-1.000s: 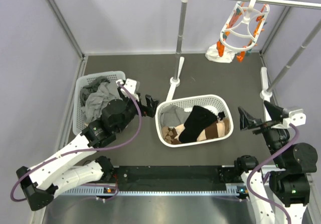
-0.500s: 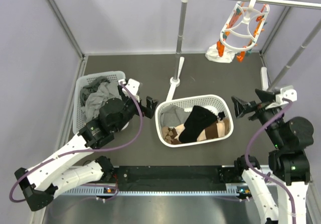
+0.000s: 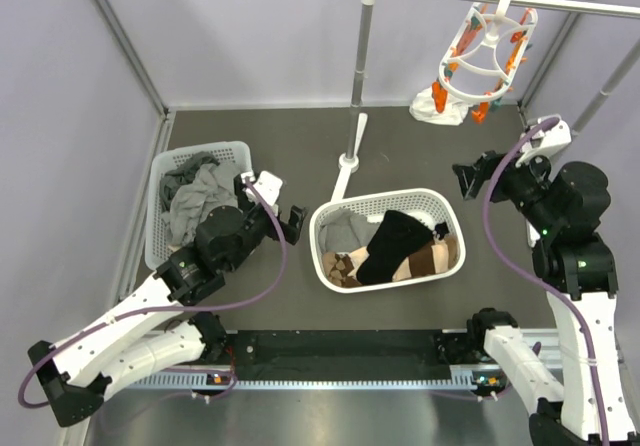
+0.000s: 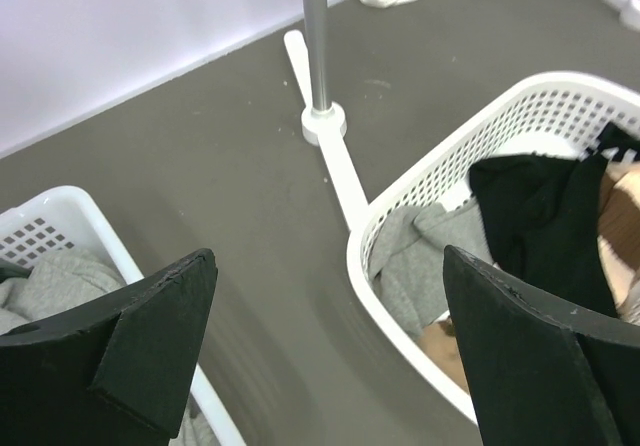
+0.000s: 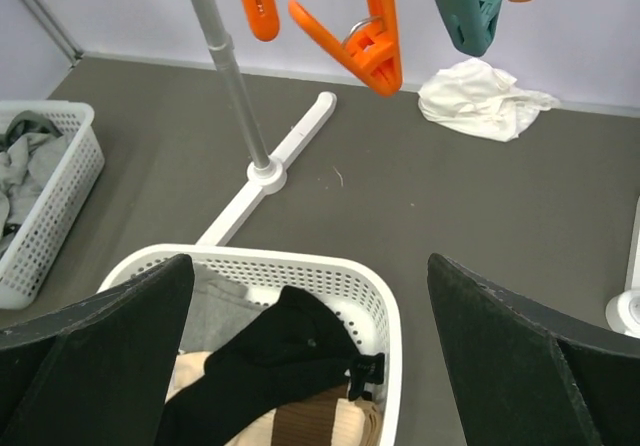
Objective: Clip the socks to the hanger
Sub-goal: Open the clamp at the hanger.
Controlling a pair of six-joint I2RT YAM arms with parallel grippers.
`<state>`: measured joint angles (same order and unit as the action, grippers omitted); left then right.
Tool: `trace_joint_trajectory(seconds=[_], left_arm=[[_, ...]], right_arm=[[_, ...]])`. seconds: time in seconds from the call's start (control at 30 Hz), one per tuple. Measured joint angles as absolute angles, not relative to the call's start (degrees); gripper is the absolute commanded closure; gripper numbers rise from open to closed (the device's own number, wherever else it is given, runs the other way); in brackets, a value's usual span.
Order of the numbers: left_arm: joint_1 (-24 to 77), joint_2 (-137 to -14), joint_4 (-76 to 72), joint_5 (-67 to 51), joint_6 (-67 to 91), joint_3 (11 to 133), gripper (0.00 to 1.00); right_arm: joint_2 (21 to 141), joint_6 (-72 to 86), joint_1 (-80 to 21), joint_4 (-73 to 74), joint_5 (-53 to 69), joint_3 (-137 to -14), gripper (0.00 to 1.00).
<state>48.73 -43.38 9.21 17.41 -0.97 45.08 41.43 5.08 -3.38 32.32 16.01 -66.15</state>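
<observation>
The socks lie in the middle white basket (image 3: 322, 256): a black sock (image 3: 392, 243) on top, a tan one with brown bands (image 3: 430, 256), a grey one (image 3: 345, 231). They also show in the right wrist view (image 5: 270, 356) and the left wrist view (image 4: 545, 226). The white hanger (image 3: 487, 54) with orange and teal pegs hangs from the rail at the back right; its pegs (image 5: 365, 36) show at the top of the right wrist view. My left gripper (image 3: 288, 218) is open, just left of the basket. My right gripper (image 3: 472, 179) is open, raised right of the basket.
A second white basket (image 3: 160, 181) with a heap of grey garments (image 3: 195, 198) stands at the left. The rack's pole (image 3: 358, 66) and white foot (image 3: 345, 176) stand behind the middle basket. A white cloth (image 3: 435, 108) lies on the floor under the hanger.
My right arm has swung back toward the hanger, its gripper staying open. My left gripper has drawn slightly back and down, staying open beside the basket.
</observation>
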Motion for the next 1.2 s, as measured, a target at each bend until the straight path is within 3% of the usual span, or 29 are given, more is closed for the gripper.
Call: trace_joint_trajectory(seconds=[0.37,0.67,1.2], left_arm=[[48.73,-43.20,8.97,17.12,-4.49,42.83,0.01],[48.73,-42.92,8.75,15.62,-4.71,42.28,0.01],[48.73,-43.40,8.51,12.86,-5.37,42.09,0.01]], right_arm=[[49.74,4.45,-3.38,25.26,17.61,-72.58,0.02],[53.65,3.01,-3.22,19.59,20.75,-74.41,0.16],[56.16,2.35,-3.20,15.75,24.53,-75.11,0.29]])
